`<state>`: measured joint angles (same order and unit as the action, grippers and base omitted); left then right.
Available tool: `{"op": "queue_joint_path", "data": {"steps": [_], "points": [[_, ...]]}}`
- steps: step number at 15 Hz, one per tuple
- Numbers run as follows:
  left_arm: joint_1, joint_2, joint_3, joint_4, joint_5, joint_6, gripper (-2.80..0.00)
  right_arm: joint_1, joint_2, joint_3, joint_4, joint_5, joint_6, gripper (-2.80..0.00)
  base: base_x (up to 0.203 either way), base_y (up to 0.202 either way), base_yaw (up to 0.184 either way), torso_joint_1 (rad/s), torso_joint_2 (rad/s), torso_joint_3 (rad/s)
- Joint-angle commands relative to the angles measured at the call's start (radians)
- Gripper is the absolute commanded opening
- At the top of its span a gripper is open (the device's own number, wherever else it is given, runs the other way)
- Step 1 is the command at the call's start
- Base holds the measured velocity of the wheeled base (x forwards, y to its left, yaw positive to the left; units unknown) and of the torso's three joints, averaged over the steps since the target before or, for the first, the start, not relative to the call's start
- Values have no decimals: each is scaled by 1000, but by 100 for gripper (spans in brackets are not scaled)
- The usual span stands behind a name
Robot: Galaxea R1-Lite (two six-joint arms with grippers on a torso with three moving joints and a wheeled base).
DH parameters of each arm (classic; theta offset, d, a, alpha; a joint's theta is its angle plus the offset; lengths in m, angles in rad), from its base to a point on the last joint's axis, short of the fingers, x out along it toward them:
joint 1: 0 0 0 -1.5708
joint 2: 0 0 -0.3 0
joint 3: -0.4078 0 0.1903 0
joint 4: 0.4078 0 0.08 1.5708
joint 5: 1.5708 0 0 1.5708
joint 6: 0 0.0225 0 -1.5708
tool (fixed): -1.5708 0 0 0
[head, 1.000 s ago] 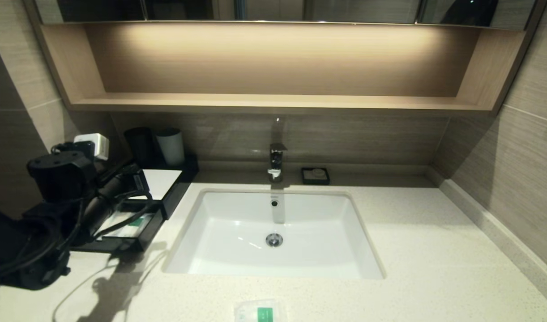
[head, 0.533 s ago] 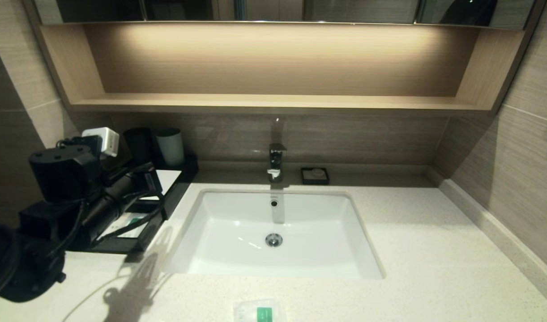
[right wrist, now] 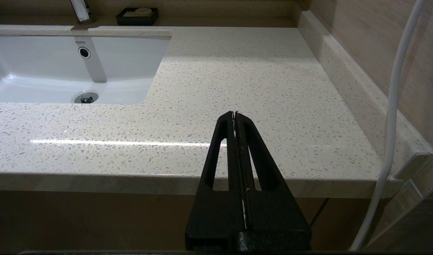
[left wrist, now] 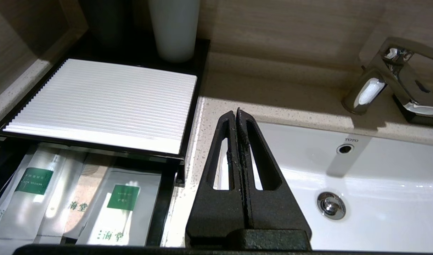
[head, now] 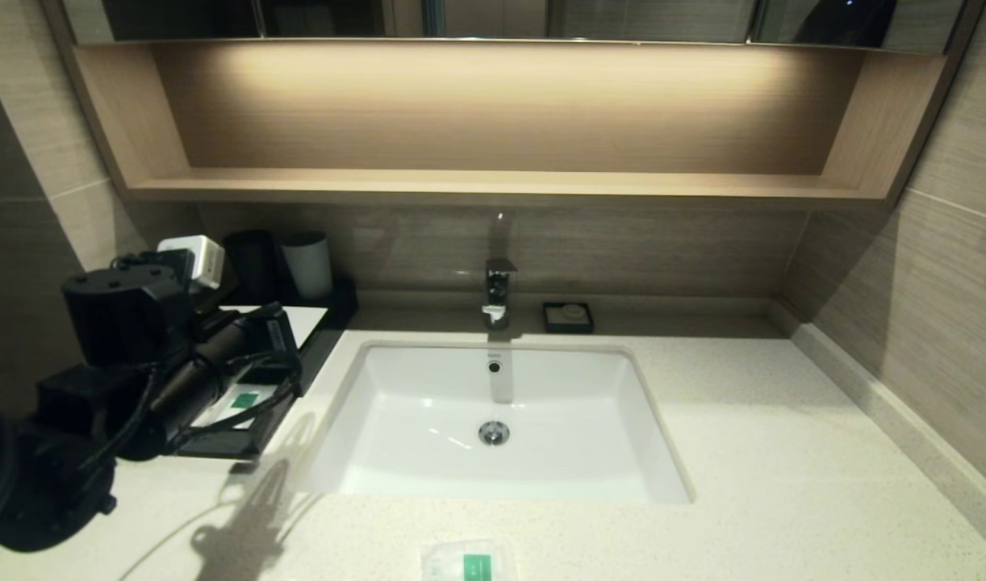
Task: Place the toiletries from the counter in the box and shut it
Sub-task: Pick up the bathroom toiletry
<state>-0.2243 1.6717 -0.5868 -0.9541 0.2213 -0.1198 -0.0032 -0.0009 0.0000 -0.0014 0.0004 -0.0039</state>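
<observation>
Left gripper (left wrist: 236,115) has its two black fingers pressed together and holds nothing. It hangs over the counter (head: 783,452) between the box (left wrist: 99,106) and the white sink (head: 493,420). That box sits at the left side of the counter, and its drawer (left wrist: 163,205) is pulled out. Two long packets (left wrist: 32,194) with green labels lie inside the drawer. One small packet (head: 469,562) with a green label lies on the counter in front of the sink, far from the box. Right gripper (right wrist: 235,117) is closed too and empty, parked by the counter's front edge on the right.
</observation>
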Motion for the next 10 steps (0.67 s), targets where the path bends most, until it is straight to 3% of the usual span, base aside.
{"op": "queue_joint_path", "data": {"steps": [1,6,10], "points": [[-19,-6,2,23,4,-1,-280,0,0,2,0,0,-1,-280,0,0,0,0,0,0],[-55,-20,2,108,4,-2,-280,0,1,2,0,0,-1,-280,0,0,0,0,0,0],[-125,-74,-6,250,4,-27,-280,0,0,2,0,0,-1,-280,0,0,0,0,0,0]]}}
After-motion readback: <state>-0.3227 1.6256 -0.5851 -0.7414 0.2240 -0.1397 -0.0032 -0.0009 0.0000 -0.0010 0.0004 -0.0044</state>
